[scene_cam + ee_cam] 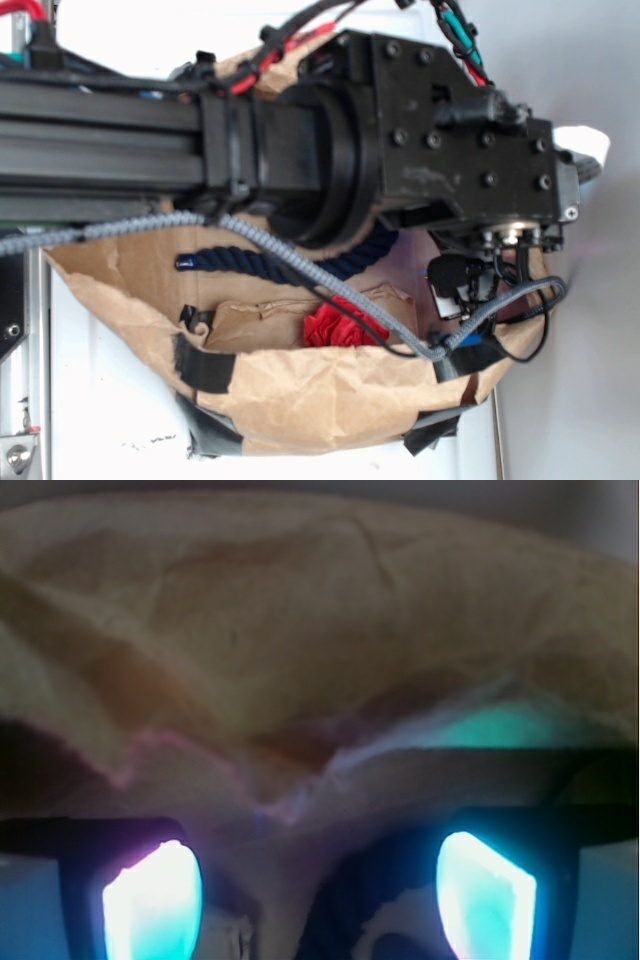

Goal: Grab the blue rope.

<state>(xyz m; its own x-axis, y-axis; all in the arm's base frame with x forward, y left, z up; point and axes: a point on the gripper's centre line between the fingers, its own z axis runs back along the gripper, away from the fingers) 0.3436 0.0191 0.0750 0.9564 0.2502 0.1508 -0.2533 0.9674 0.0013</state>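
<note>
Tool (pixel 320 895): two fingers apart, wide gap between, nothing clamped. Wrist view shows glowing pads (pixel 155 905) at lower left and lower right of frame, with crumpled brown paper ahead, filling upper and middle frame. Rope visible between the fingers at the bottom of wrist view.

Exterior view: tool itself hidden beneath the black wrist housing (pixel 450 130), upper right of frame. Arm (pixel 110 140) spans from left edge across the upper half, over the paper bag (pixel 330 395). Grey braided cable (pixel 300 270) runs from left edge diagonally down to lower right, crossing over the bag's opening.

Blue rope (pixel 255 262): lies inside the bag, centre of exterior frame, curving from a glossy capped end at centre left toward the right, where it passes under the arm housing. Right end hidden. Red crumpled item (pixel 335 325) just below the rope, inside the bag.

Progress: not grabbed. Rope untouched as far as visible; appears to lie left of and below the housing in frame. Judged at approach stage. Left to do: bring open fingers over a visible stretch of rope, descend, close. Whether the tool is already inside the bag cannot be told.
</note>
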